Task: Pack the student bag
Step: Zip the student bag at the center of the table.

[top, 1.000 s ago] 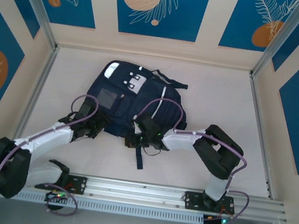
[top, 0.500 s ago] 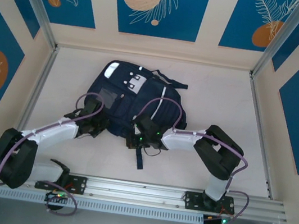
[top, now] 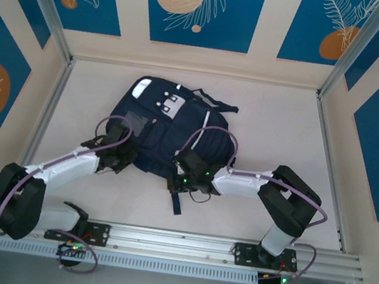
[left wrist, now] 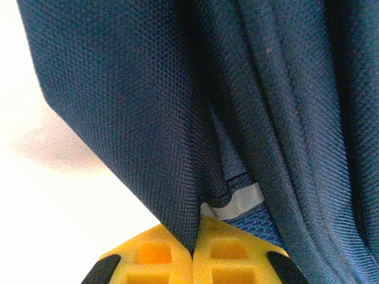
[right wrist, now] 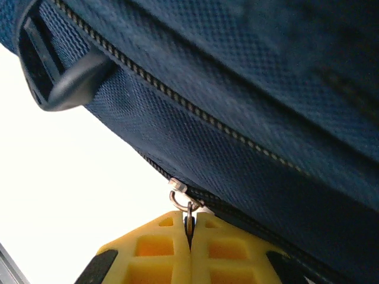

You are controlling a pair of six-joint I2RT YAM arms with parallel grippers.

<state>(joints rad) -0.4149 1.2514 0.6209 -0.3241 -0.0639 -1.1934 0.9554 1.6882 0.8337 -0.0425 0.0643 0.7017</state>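
The student bag (top: 171, 121) lies flat in the middle of the table, a navy backpack with white stripes and a grey patch. My left gripper (top: 118, 157) is at the bag's near left edge; in the left wrist view its yellow fingers (left wrist: 154, 254) are shut on a fold of the navy fabric (left wrist: 148, 118) beside a white stripe (left wrist: 240, 201). My right gripper (top: 184, 176) is at the bag's near middle edge. In the right wrist view that gripper (right wrist: 189, 223) is shut on the metal zipper pull (right wrist: 185, 204) of a closed zip (right wrist: 195, 112).
A dark strap (top: 176, 201) trails from the bag toward the aluminium rail (top: 181, 241) at the near edge. A plastic buckle (right wrist: 65, 83) hangs at the bag's side. Metal frame posts (top: 47, 109) and walls enclose the table on three sides.
My left gripper has closed on the bag's fabric edge after moving in. The right arm has shifted slightly right, still holding the zipper pull.
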